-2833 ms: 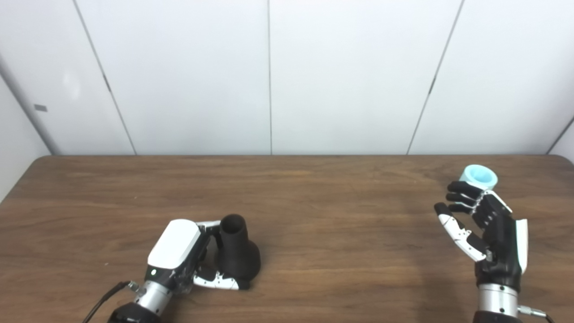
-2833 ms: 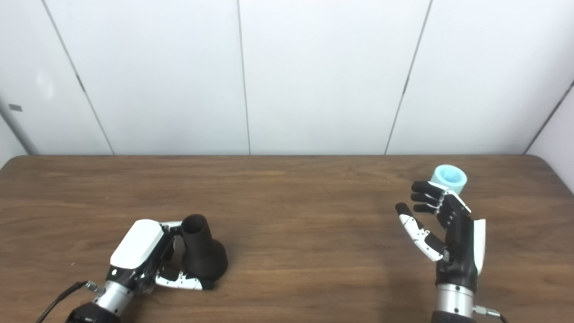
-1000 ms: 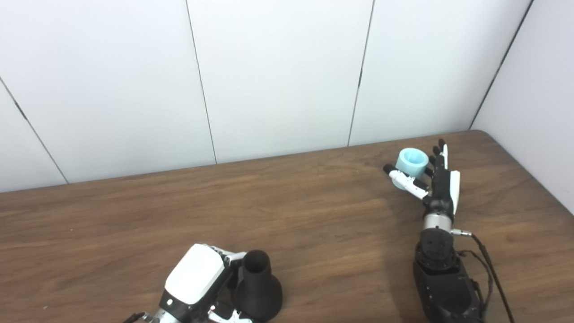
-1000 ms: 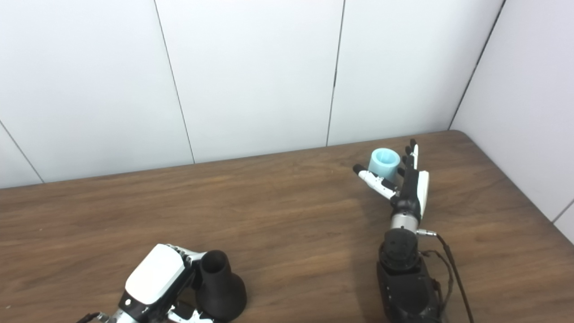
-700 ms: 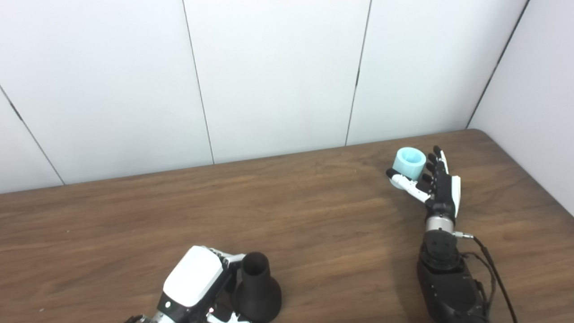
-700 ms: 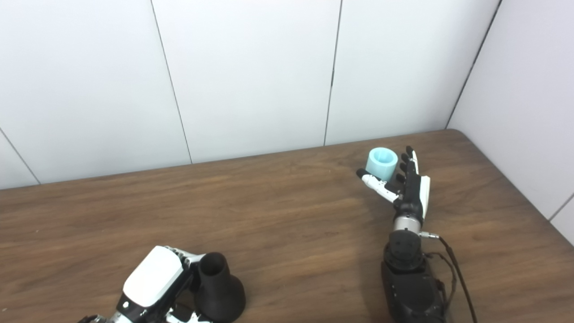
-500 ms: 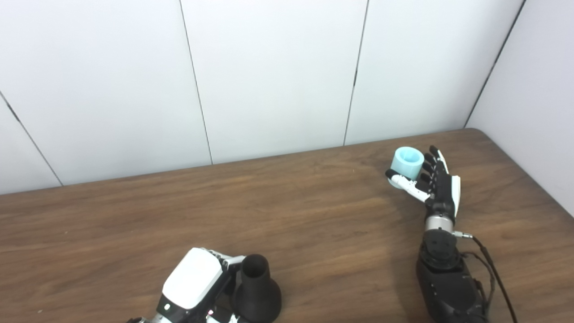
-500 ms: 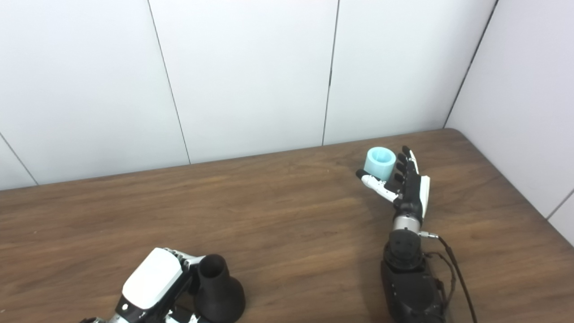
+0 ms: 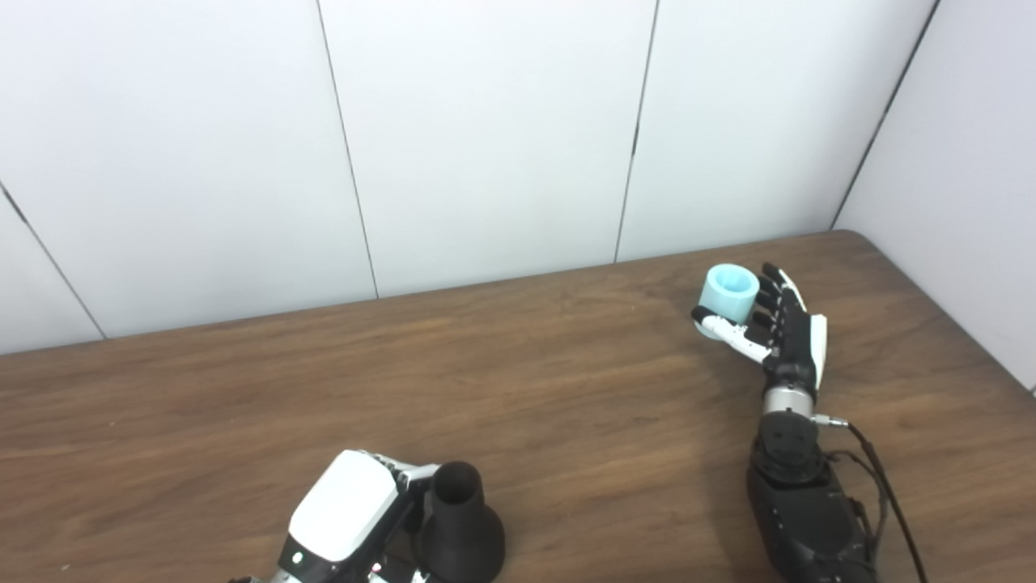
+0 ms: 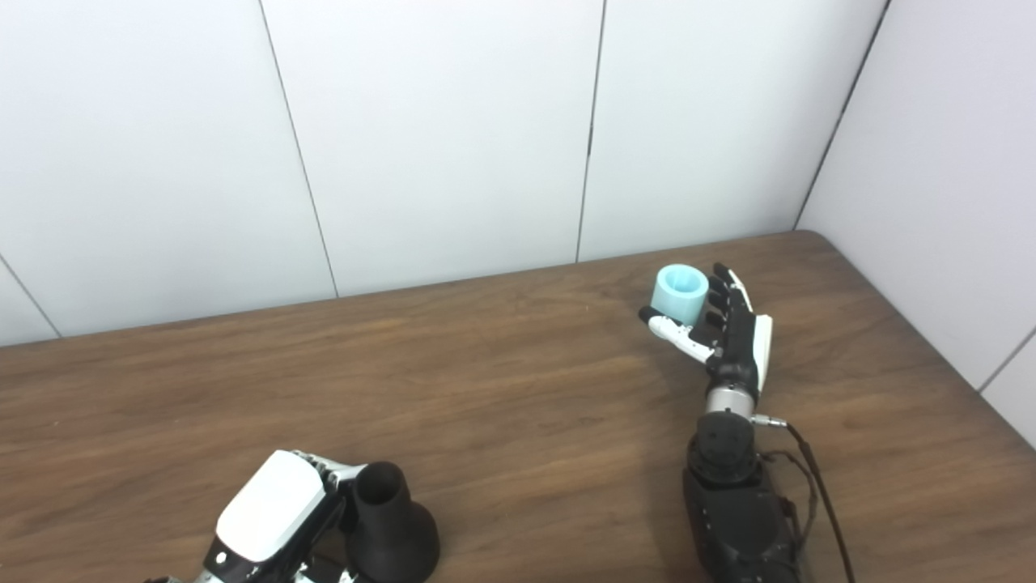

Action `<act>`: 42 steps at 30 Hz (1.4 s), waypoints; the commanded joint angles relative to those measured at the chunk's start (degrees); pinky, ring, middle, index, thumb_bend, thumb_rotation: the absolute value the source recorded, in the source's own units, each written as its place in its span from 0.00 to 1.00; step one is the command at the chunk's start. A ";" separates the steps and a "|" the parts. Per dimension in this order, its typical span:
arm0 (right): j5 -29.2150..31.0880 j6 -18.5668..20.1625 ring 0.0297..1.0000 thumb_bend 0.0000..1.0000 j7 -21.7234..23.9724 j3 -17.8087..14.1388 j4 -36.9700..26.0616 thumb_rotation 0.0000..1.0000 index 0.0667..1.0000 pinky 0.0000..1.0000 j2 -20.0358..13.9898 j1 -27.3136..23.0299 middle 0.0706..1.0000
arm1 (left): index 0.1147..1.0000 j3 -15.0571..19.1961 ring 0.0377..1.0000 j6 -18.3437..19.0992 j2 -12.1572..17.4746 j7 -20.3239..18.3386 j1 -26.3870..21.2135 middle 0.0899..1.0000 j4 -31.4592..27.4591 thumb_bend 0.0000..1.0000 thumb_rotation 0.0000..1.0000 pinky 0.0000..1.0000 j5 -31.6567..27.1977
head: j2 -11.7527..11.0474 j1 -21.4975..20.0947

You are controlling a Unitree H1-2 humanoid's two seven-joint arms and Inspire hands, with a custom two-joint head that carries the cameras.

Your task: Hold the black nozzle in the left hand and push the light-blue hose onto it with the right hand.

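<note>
Left eye view, at its lower left: the left hand (image 9: 344, 518) is wrapped around the black nozzle (image 9: 459, 525), which stands upright on the counter (image 9: 243, 405) on its flared base, narrow open neck pointing up, near the front edge. Whether the fingers clamp it firmly or only rest against it cannot be told, since the white back of the hand covers them. Across a wide stretch of bare wood, well apart to the right and farther back, the light-blue hose (image 9: 728, 290) (really a short stub of tube) also stands upright, open mouth up, near the back right corner. The right hand (image 9: 777, 336) is at its right side, thumb reaching across the front of the tube low down and the fingers curling in beside it; it looks about to close, and a settled grip is not visible, so I take it as unclosed. That is the relation the coming move turns on: the hose lies just left of the right palm, long axis vertical, far from the left hand. The counter is dark wood grain; behind it are plain white wall panels, with a side wall at right.
</note>
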 commanded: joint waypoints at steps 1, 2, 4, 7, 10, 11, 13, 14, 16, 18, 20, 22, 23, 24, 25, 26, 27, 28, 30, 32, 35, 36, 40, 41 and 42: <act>-1.80 0.88 0.81 0.86 0.82 1.42 -1.45 0.24 0.80 0.75 -1.46 -1.09 0.79 | 0.42 -1.31 0.13 -0.69 0.55 -0.10 4.14 0.17 2.27 0.52 0.04 0.10 1.14 | 0.03 -0.04; -2.16 1.15 0.80 0.86 1.06 1.87 -1.78 0.25 0.80 0.76 -1.62 -0.87 0.79 | 0.42 -1.32 0.13 -0.72 0.52 -0.10 4.13 0.17 2.32 0.52 0.04 0.10 1.14 | 0.10 0.04; -2.76 1.90 0.80 0.85 1.30 2.67 -2.00 0.25 0.79 0.75 -2.00 -0.65 0.79 | 0.42 -1.31 0.13 -0.68 0.44 -0.10 4.15 0.16 2.24 0.52 0.04 0.10 1.20 | 0.05 0.11; -3.55 3.27 0.78 0.86 1.46 3.49 -2.88 0.26 0.77 0.71 -2.25 -0.36 0.77 | 0.42 -1.21 0.12 -0.78 0.29 -0.08 4.18 0.15 2.28 0.52 0.04 0.09 0.92 | 0.05 -0.13; -2.59 3.69 0.74 0.82 2.29 3.51 -3.35 0.22 0.72 0.67 -2.36 -0.37 0.74 | 0.42 -1.28 0.13 -0.59 0.26 -0.78 4.19 0.17 2.08 0.52 0.04 0.10 0.78 | -0.05 -0.25; -2.24 4.13 0.73 0.80 2.80 3.56 -3.83 0.22 0.71 0.66 -2.43 -0.29 0.73 | 0.42 -1.29 0.13 -0.65 0.26 -0.95 4.21 0.17 2.02 0.52 0.04 0.10 0.62 | -0.06 -0.25; -2.72 4.82 0.70 0.76 3.42 4.04 -4.09 0.21 0.69 0.62 -2.93 -0.17 0.70 | 0.42 -1.33 0.13 -0.99 0.23 -0.60 4.20 0.17 2.14 0.52 0.04 0.10 0.66 | -0.07 -0.21; -3.12 5.08 0.68 0.75 3.69 4.30 -4.28 0.22 0.68 0.58 -3.21 -0.06 0.69 | 0.42 -1.34 0.13 -1.06 0.22 -0.45 4.20 0.17 2.18 0.52 0.04 0.10 0.74 | -0.14 -0.16; -3.16 5.00 0.63 0.74 4.05 4.53 -4.32 0.23 0.65 0.51 -3.54 0.06 0.66 | 0.42 -1.32 0.12 -1.12 0.19 -0.39 4.21 0.16 2.20 0.52 0.04 0.10 0.71 | -0.14 -0.16; -2.83 4.74 0.59 0.72 4.22 4.50 -4.34 0.22 0.61 0.49 -3.62 0.16 0.62 | 0.42 -1.27 0.12 -1.22 0.14 -0.27 4.22 0.15 2.25 0.52 0.04 0.10 0.60 | -0.10 -0.20; -2.05 4.06 0.57 0.71 4.31 4.04 -4.21 0.20 0.58 0.49 -3.35 0.19 0.60 | 0.42 -1.26 0.12 -1.53 0.15 -0.08 4.14 0.15 2.47 0.52 0.04 0.09 0.44 | -0.10 -0.17; -1.51 3.26 0.56 0.69 4.21 3.70 -3.87 0.17 0.55 0.50 -3.08 0.16 0.57 | 0.42 -1.25 0.12 -1.55 0.16 -0.11 4.10 0.15 2.56 0.52 0.04 0.09 0.40 | -0.13 -0.11; -1.45 2.99 0.56 0.68 4.06 3.67 -3.72 0.16 0.54 0.50 -2.98 0.13 0.56 | 0.42 -1.22 0.12 -1.42 0.20 -0.36 4.10 0.15 2.55 0.52 0.04 0.09 0.33 | -0.10 -0.13; -1.45 2.85 0.55 0.67 3.95 3.69 -3.68 0.13 0.53 0.50 -2.90 0.12 0.56 | 0.42 -1.21 0.13 -1.37 0.23 -0.44 4.09 0.17 2.56 0.52 0.04 0.10 0.33 | -0.10 -0.13; -1.35 2.48 0.55 0.66 3.87 3.66 -3.62 0.12 0.53 0.50 -2.80 0.14 0.55 | 0.42 -1.21 0.13 -1.40 0.27 -0.47 4.07 0.17 2.59 0.52 0.04 0.10 0.33 | -0.11 -0.13; -1.32 2.17 0.55 0.58 3.77 3.65 -3.40 0.13 0.49 0.50 -2.76 0.11 0.55 | 0.42 -1.20 0.13 -1.37 0.31 -0.50 4.06 0.17 2.59 0.52 0.04 0.10 0.38 | -0.11 -0.18; -1.30 1.92 0.54 0.54 3.71 3.65 -3.21 0.13 0.47 0.50 -2.76 0.10 0.54 | 0.42 -1.20 0.13 -1.31 0.34 -0.54 4.06 0.16 2.57 0.52 0.04 0.10 0.43 | -0.11 -0.18; -1.26 1.56 0.54 0.52 3.65 3.62 -3.03 0.13 0.46 0.49 -2.74 0.11 0.54 | 0.42 -1.15 0.13 -1.24 0.35 -0.66 4.09 0.16 2.51 0.52 0.04 0.10 0.35 | -0.07 -0.22; -1.21 1.20 0.54 0.51 3.63 3.57 -3.12 0.13 0.45 0.49 -2.73 0.27 0.53 | 0.42 -1.11 0.13 -1.23 0.34 -0.58 4.14 0.16 2.39 0.52 0.04 0.10 0.41 | 0.00 -0.20; -0.77 0.44 0.54 0.51 3.76 3.34 -3.43 0.13 0.45 0.49 -2.61 0.57 0.53 | 0.42 -1.08 0.13 -1.37 0.31 -0.41 4.20 0.16 2.31 0.52 0.04 0.10 0.37 | 0.25 0.12; 0.60 -1.60 0.53 0.50 4.25 2.84 -3.44 0.13 0.45 0.47 -2.35 1.04 0.52 | 0.42 -0.94 0.13 -1.47 0.23 -0.12 4.20 0.18 2.35 0.52 0.04 0.10 0.19 | 0.25 0.26; 0.49 -1.70 0.53 0.50 4.24 2.89 -3.64 0.13 0.45 0.47 -2.33 1.24 0.52 | 0.42 -0.84 0.13 -1.48 0.17 -0.01 4.20 0.17 2.38 0.52 0.04 0.10 0.06 | 0.25 0.26; -0.65 -2.62 0.51 0.50 4.10 3.43 -4.46 0.13 0.45 0.46 -2.49 1.99 0.52 | 0.42 -0.71 0.12 -1.32 0.12 -0.47 4.23 0.15 2.14 0.52 0.04 0.10 -0.17 | 0.65 0.39; -0.88 -3.05 0.52 0.50 4.22 3.63 -4.55 0.13 0.45 0.46 -2.58 2.17 0.52 | 0.42 -0.70 0.12 -1.29 0.10 -0.60 4.27 0.15 2.04 0.52 0.04 0.10 -0.23 | 0.65 0.39; -1.39 -2.98 0.52 0.50 4.28 3.94 -5.27 0.13 0.45 0.47 -2.59 2.51 0.52 | 0.42 -0.71 0.12 -1.28 0.09 -0.66 4.32 0.15 1.92 0.52 0.04 0.10 -0.22 | 0.84 0.67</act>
